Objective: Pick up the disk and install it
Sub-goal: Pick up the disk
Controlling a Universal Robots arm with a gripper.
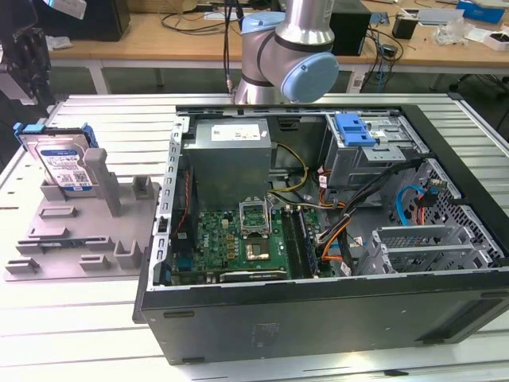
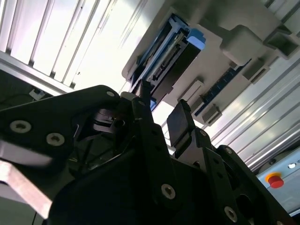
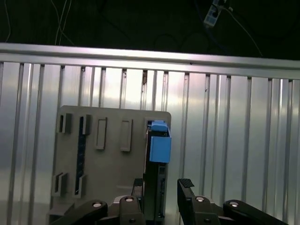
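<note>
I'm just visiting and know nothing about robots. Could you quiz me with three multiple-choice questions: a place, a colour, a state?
1. Where is the disk?
A. Lying on the floor
B. Standing in the gray fixture
C. On a shelf

2. What colour is its carrier?
A. Red
B. Blue
C. Yellow

3. The gripper is:
A. Open
B. Shut on the disk
C. Shut on a cable

Answers:
1 B: it stands on edge in the fixture.
2 B: its frame is blue.
3 A: its fingers stand apart.

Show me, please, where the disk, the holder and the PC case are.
disk [image 1: 66, 165]: exterior view, on its printed label.
holder [image 1: 87, 228]: exterior view, on its bare grey base.
PC case [image 1: 318, 317]: exterior view, on its near black wall.
</note>
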